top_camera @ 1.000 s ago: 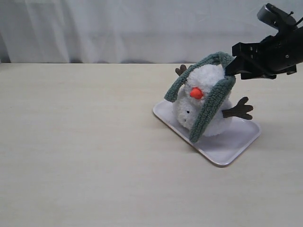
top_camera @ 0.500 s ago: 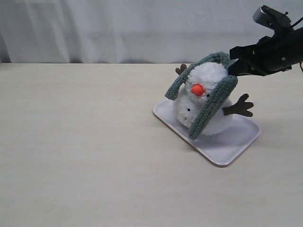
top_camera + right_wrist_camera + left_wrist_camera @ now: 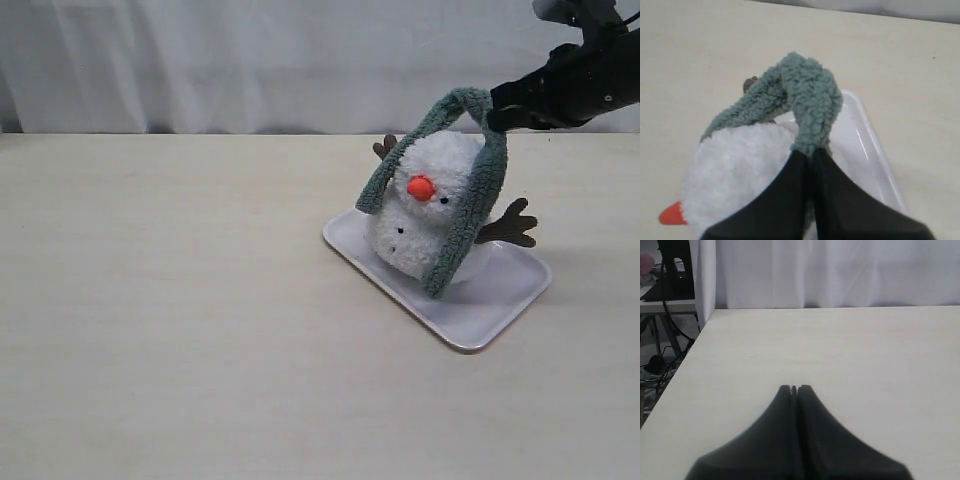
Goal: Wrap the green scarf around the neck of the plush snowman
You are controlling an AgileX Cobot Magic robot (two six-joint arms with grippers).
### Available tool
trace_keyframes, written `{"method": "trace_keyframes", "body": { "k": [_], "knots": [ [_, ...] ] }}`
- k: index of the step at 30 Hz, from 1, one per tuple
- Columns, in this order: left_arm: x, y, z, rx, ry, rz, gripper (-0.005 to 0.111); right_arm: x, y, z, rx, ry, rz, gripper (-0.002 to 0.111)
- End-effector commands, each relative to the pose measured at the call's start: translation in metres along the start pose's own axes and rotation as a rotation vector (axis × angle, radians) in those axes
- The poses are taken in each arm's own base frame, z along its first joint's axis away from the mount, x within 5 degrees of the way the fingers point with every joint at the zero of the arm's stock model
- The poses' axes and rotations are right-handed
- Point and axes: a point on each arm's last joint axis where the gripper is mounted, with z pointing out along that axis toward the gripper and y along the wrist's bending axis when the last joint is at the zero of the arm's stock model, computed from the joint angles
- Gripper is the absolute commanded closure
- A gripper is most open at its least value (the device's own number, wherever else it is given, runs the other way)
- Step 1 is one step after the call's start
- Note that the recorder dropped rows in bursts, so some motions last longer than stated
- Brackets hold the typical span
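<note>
The plush snowman [image 3: 430, 195] leans on a white tray [image 3: 500, 295], orange nose facing the camera. The green scarf [image 3: 470, 215] is looped over its head: one end hangs down the left side [image 3: 378, 185], the other down the right to the tray. My right gripper [image 3: 490, 112] is shut on the scarf's top loop, lifted just above the head. In the right wrist view the scarf [image 3: 807, 102] is pinched in the right gripper [image 3: 811, 154] over the snowman [image 3: 737, 172]. My left gripper [image 3: 794, 388] is shut on nothing over bare table, away from the toy.
A white curtain [image 3: 250, 60] hangs behind the table's far edge. The tray [image 3: 867, 150] sits right of centre on the beige tabletop [image 3: 160, 300]. The snowman's brown twig arm [image 3: 508, 225] sticks out to the right. A table edge and cables [image 3: 665, 355] show in the left wrist view.
My right gripper has risen and moved slightly right, lifting the scarf loop off the head. The snowman has tipped more upright, and the scarf's right strand hangs straighter.
</note>
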Motion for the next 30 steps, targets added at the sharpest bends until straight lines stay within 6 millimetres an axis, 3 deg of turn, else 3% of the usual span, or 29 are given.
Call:
{"method": "trace_keyframes", "body": {
  "k": [1,7,15,19,25,27,30],
  "knots": [
    [-0.001,0.0,0.0,0.004,-0.013,-0.003,0.107,0.001,-0.007,-0.002,0.083,0.023,-0.048,0.104],
    [-0.001,0.0,0.0,0.004,-0.013,-0.003,0.107,0.011,-0.013,0.01,0.088,0.107,-0.109,0.104],
    [-0.001,0.0,0.0,0.004,-0.013,-0.003,0.107,0.01,0.017,0.031,0.083,0.16,-0.283,0.103],
    [-0.001,0.0,0.0,0.004,-0.013,-0.003,0.107,0.009,0.017,0.034,0.192,0.18,-0.292,0.092],
    [-0.001,0.0,0.0,0.004,-0.013,-0.003,0.107,0.009,0.015,0.031,0.225,0.184,-0.257,0.063],
    [-0.001,0.0,0.0,0.004,-0.013,-0.003,0.107,0.004,0.019,0.026,0.207,0.15,-0.222,0.052],
    [-0.001,0.0,0.0,0.004,-0.013,-0.003,0.107,-0.009,0.027,0.005,0.215,0.099,-0.196,0.051]
  ]
}}
